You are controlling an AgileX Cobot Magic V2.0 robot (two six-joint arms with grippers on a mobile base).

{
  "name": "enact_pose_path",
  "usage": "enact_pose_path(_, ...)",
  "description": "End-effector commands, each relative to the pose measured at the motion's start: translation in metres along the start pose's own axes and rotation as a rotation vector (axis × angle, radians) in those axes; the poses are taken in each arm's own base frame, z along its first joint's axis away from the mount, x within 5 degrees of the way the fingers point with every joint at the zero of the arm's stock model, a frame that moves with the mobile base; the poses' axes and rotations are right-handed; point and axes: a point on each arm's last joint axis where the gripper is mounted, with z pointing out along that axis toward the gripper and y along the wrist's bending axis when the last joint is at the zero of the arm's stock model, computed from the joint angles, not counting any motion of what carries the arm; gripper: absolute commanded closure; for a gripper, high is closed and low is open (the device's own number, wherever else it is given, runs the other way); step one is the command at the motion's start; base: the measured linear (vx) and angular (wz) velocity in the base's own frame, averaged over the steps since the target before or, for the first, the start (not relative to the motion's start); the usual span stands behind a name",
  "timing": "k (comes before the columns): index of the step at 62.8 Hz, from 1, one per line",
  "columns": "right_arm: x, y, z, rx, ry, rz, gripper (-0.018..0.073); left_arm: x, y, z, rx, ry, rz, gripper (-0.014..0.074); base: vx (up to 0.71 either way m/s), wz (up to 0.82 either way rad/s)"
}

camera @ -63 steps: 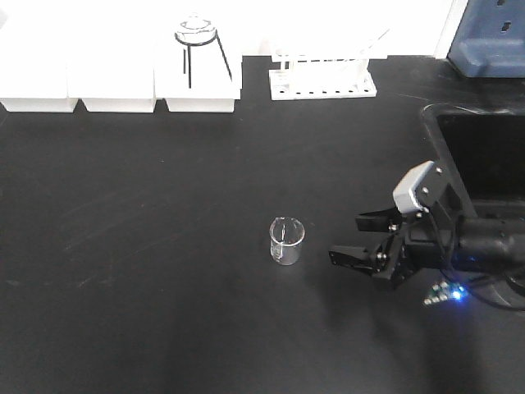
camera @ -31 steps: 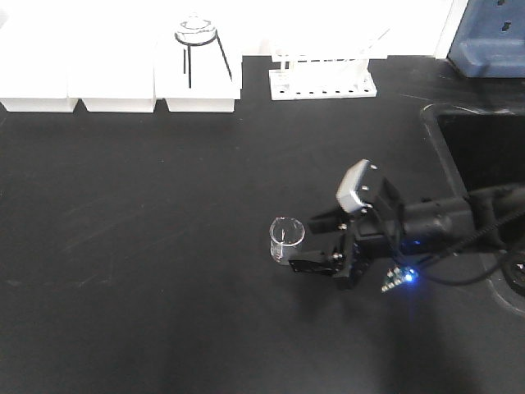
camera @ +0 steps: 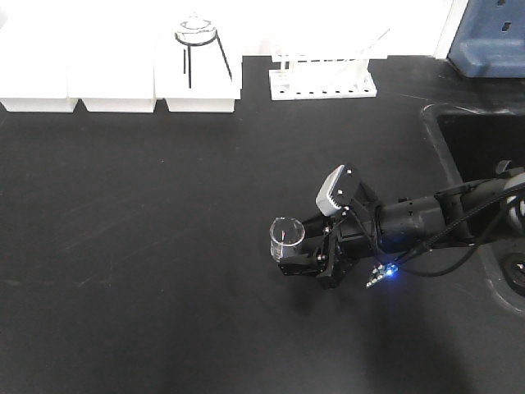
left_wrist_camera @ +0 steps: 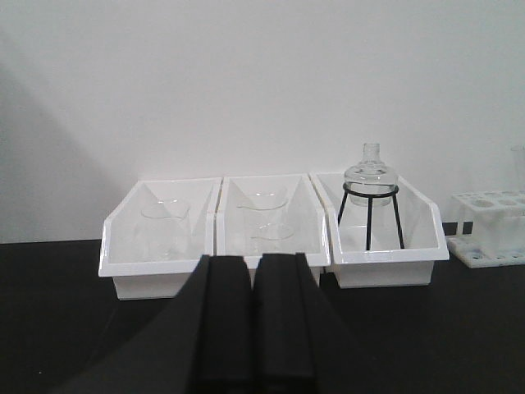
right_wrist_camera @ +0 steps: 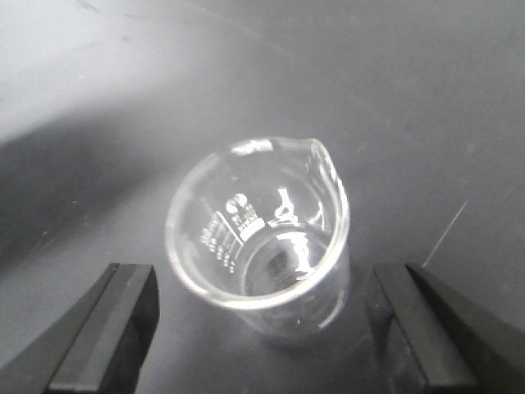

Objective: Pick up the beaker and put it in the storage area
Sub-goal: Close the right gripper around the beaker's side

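The beaker [camera: 287, 238] is small, clear glass, and stands upright on the black benchtop [camera: 148, 246] near the middle. In the right wrist view the beaker [right_wrist_camera: 258, 234] shows its pour lip and white marks. My right gripper [camera: 295, 246] is open, with one black finger on each side of the beaker and a gap at both sides [right_wrist_camera: 258, 283]. My left gripper [left_wrist_camera: 252, 261] is shut and empty, pointing at the white trays. The left gripper does not show in the front view. The storage area is in view.
Three white trays [camera: 119, 82] line the back edge, the right one holding a black wire tripod [camera: 197, 41] with a glass vessel. A white test-tube rack [camera: 322, 78] stands beside them. A sink [camera: 484, 156] lies at right, with a blue container [camera: 492, 37] behind.
My right arm has moved left across the benchtop to the beaker, so its open jaws now stand on either side of it. The beaker has not moved.
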Motion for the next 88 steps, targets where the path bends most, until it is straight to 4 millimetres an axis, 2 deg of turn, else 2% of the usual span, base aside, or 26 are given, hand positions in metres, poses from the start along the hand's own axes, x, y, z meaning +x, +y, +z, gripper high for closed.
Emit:
enact_pose_path(1, -0.022, 0.001, -0.006, -0.034, -0.109, -0.022, -0.0015, -0.018, 0.000, 0.002, 0.009, -0.107, -0.014, 0.0603, 0.00, 0.00)
enact_pose_path(14, -0.026, -0.008, 0.002, -0.055, -0.121, -0.026, -0.0015, -0.018, 0.000, 0.002, 0.009, -0.108, -0.014, 0.0603, 0.00, 0.00)
enact_pose_path(30, -0.017, -0.011, 0.012, -0.096, -0.104, -0.002, 0.0018, -0.018, 0.000, 0.002, 0.009, -0.108, -0.014, 0.0603, 0.00, 0.00)
enact_pose_path(39, -0.017, -0.010, 0.012, -0.119, -0.114, -0.001, 0.0105, -0.018, 0.000, 0.002, 0.009, -0.108, -0.014, 0.0603, 0.00, 0.00)
enact_pose_path(60, -0.018, -0.008, 0.012, -0.143, -0.122, -0.005, 0.0424, -0.018, 0.000, 0.002, 0.009, -0.108, -0.013, 0.0603, 0.00, 0.00)
enact_pose_path(88, -0.024, -0.007, 0.007, -0.128, -0.156, 0.000, 0.0541, -0.018, 0.000, 0.002, 0.009, -0.108, -0.013, 0.0603, 0.00, 0.00)
